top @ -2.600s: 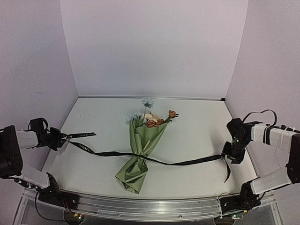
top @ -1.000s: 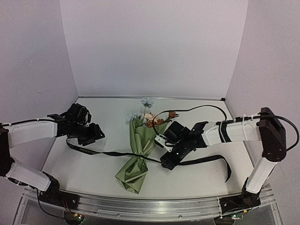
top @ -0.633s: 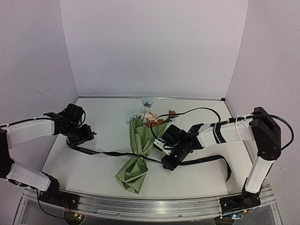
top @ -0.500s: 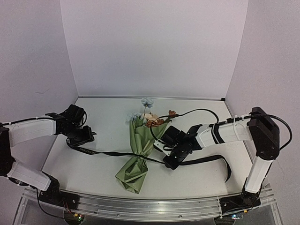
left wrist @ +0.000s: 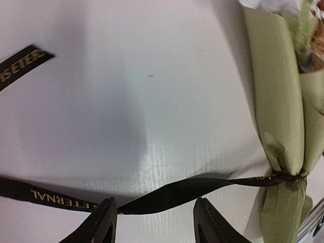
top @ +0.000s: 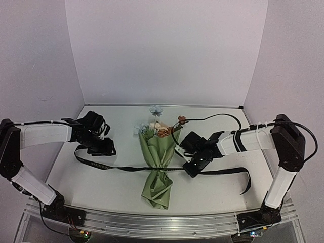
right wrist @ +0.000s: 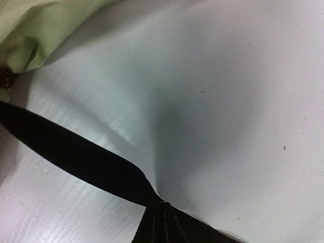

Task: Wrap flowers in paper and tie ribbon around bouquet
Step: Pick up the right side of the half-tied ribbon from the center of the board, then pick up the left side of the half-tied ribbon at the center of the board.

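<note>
The bouquet [top: 158, 157] lies mid-table, an olive-green paper [left wrist: 278, 101] cone with its wide end to the back. The flowers [top: 154, 112] stick out of that end. The black lettered ribbon [top: 116, 168] crosses the cone's pinched neck from left to right. My left gripper [top: 107, 149] is left of the cone. It is open, and the ribbon [left wrist: 177, 192] runs just ahead of its fingertips [left wrist: 104, 218]. My right gripper [top: 192, 169] sits just right of the neck, shut on the ribbon [right wrist: 76, 152]. Green paper [right wrist: 45, 30] fills that view's top left corner.
The ribbon's right tail [top: 246, 183] curls toward the front right. Its left end [top: 77, 151] loops back under the left arm. A black cable [top: 212, 117] arcs above the right arm. Lavender walls close in the back and sides, and a metal rail [top: 152, 225] runs along the front edge.
My right gripper has closed on the ribbon beside the neck. The bouquet has slid right and swung straighter. My left gripper has moved right, closer to the ribbon.
</note>
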Robot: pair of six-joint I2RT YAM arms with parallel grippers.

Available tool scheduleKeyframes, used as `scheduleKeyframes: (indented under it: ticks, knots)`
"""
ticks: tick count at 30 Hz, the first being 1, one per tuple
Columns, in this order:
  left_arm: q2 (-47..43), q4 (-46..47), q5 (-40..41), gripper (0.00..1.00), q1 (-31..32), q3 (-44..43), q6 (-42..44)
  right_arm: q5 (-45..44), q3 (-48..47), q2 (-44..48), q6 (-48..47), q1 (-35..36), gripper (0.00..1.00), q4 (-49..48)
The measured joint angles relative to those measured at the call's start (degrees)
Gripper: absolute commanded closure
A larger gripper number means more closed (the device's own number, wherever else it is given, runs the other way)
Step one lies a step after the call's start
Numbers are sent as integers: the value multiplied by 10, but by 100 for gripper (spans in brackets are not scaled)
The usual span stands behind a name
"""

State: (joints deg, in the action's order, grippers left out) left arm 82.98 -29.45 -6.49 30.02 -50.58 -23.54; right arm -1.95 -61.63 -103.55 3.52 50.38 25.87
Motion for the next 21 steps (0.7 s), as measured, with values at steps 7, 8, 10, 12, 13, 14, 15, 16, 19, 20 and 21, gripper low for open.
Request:
scheduleKeyframes:
  ticks: [7,8,10,12,13,14,15,16,19,20,21]
  knots:
    - [60,-2,-4,46,84,-39,75,1,8,23,17,-56,99,2]
    - [68,-5,-6,45,88,-39,88,1,8,26,18,-56,99,2]
    - [83,-17,-12,43,93,-44,115,4,8,30,20,-55,100,2]
    - [90,-26,-20,41,97,-46,137,6,8,31,21,-54,100,2]
    - [91,-30,-26,40,97,-46,147,8,8,31,21,-53,100,2]
    - [91,-35,-32,40,98,-46,154,10,8,31,22,-53,100,3]
    - [91,-40,-38,39,99,-46,161,11,8,31,23,-53,100,3]
    - [92,-44,-43,39,100,-46,165,12,8,31,23,-53,100,3]
    - [100,-57,-55,38,103,-51,174,14,8,31,23,-53,100,3]
    - [105,-61,-58,38,105,-54,175,14,8,31,23,-54,100,3]
    - [110,-63,-60,38,107,-57,176,14,8,31,24,-54,100,3]
